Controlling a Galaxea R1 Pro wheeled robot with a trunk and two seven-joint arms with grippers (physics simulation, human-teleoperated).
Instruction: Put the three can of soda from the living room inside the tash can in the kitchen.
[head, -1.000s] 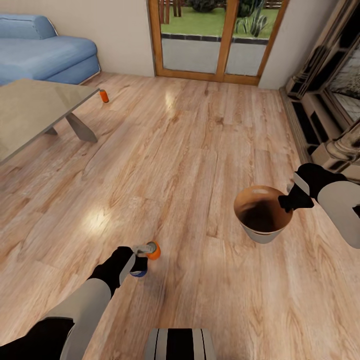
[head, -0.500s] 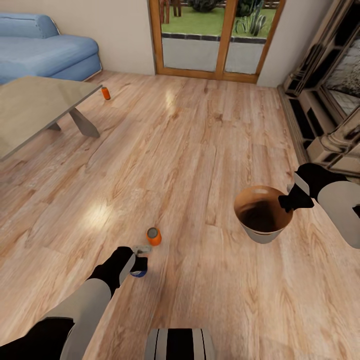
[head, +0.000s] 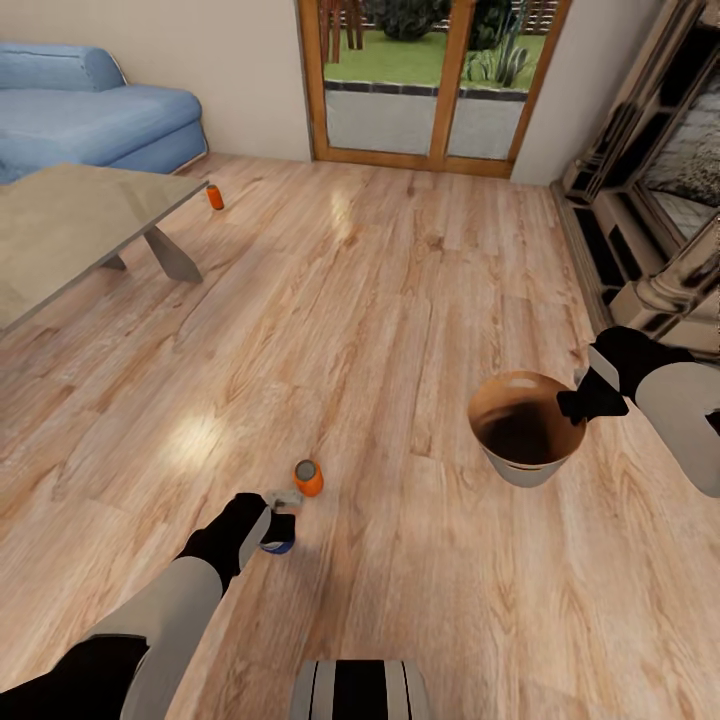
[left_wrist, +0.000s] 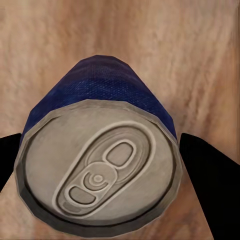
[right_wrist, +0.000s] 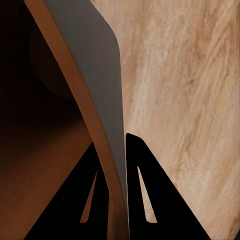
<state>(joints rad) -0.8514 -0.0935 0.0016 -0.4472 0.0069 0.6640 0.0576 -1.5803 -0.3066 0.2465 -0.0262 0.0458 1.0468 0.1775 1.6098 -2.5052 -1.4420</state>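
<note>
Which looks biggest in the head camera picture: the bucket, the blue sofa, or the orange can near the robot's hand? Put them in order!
1. Blue sofa, though its far part runs off the picture.
2. Bucket, held near the camera, so it looks big.
3. Orange can, clearly the smallest.

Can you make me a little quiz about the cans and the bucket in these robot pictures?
1. What colour is the can between the left gripper fingers?
2. True or false: the right gripper pinches the trash can by its rim.
3. How many orange cans stand on the floor? A one, B two, C three.

Key: 1 dark blue. 2 true. 3 B: one near the left gripper, one by the table.
</note>
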